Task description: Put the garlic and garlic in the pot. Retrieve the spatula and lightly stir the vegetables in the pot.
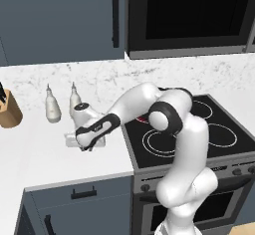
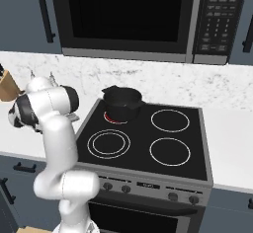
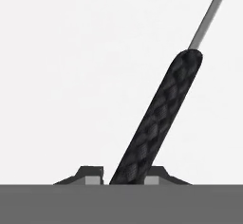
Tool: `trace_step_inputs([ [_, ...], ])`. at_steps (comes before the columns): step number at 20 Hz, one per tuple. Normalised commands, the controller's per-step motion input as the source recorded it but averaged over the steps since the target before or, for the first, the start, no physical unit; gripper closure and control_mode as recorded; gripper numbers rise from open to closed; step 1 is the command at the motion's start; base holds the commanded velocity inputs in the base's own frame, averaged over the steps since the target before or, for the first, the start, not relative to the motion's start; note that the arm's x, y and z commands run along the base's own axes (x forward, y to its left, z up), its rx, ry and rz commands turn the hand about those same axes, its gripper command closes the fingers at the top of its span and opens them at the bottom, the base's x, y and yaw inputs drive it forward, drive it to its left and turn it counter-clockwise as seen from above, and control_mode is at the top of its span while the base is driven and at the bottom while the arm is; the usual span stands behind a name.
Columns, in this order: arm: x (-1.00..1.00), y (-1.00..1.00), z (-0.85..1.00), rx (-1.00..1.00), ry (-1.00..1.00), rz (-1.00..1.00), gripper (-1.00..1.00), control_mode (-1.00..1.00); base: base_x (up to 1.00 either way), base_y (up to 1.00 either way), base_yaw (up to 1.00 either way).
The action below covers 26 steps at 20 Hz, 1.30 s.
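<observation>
A: Where's the spatula (image 3: 159, 118)?

B: Lying on the white worktop (image 1: 45, 149) left of the stove (image 2: 148, 138). In the hand view its black woven handle runs up from between the two finger tips to a thin grey shank.

A: And the end effector (image 3: 127, 178)?

B: Down low over the worktop, its fingers pinched against the spatula's handle, one on each side.

A: The pot (image 2: 122, 103)?

B: On the stove's rear left burner. Two white bottles (image 1: 52, 107) stand behind the arm, a knife block (image 1: 9, 110) further left.
</observation>
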Motion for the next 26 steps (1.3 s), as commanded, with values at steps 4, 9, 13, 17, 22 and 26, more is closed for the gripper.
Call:
trace_step_inputs([
  [4, -0.62, -0.31, 0.44, 0.01, -0.01, 0.0, 1.0, -1.0, 0.0, 0.0, 0.0],
  [9, -0.74, -0.31, 0.73, 0.0, -0.06, -0.04, 1.0, -1.0, 0.0, 0.0, 0.0],
  [13, -0.53, -0.48, 0.96, 0.11, -0.15, -0.1, 1.0, -1.0, 0.0, 0.0, 0.0],
  [17, -0.47, -0.85, 0.86, 0.46, -0.15, -0.09, 1.0, -1.0, 0.0, 0.0, 0.0],
  [22, -0.4, -0.77, 0.58, 0.65, -0.11, -0.15, 1.0, -1.0, 0.0, 0.0, 0.0],
  [26, -0.24, -0.71, 0.49, 0.71, -0.13, -0.2, 1.0, -1.0, 0.0, 0.0, 0.0],
])
